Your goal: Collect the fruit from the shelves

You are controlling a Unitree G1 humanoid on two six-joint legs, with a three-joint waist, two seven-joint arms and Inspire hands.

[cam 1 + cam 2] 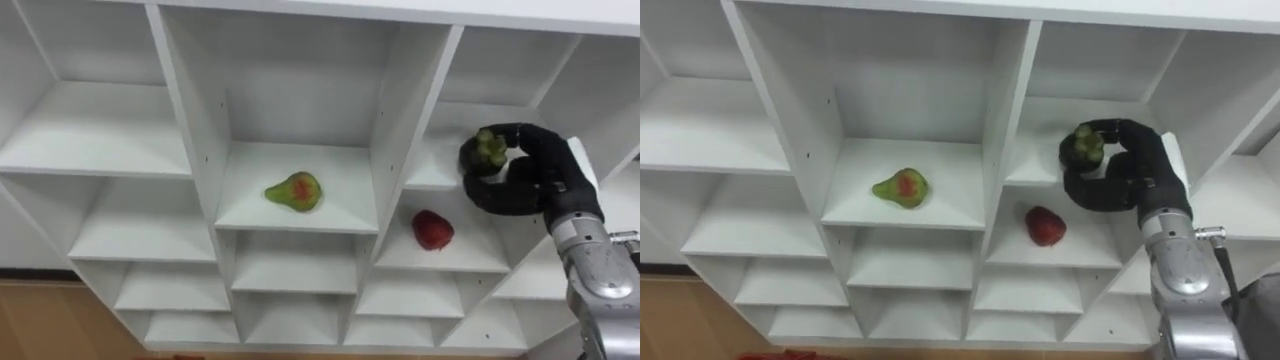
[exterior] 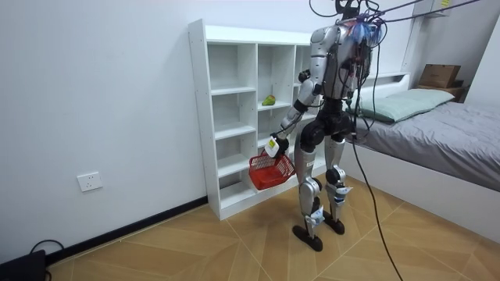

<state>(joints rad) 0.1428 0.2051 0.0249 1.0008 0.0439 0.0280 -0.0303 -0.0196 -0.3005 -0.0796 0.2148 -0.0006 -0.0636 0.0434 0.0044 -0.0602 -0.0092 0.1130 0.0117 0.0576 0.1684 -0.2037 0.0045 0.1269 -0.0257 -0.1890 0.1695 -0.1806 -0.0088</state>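
While a dark fruit with a green top (image 1: 490, 148) is being clasped in the curled fingers of the right hand (image 1: 530, 180) at the closet's (image 1: 190, 120) right column, the red basket (image 2: 269, 173) is being carried low at the left hand (image 2: 274, 145), down and left of that fruit; the grip there cannot be told. Farther in, a red fruit (image 1: 432, 230) is being left just below the right hand and a pear (image 1: 293, 191) sideways in the middle compartment, with wood floor (image 2: 195, 242) and a bed (image 2: 437, 133) around.
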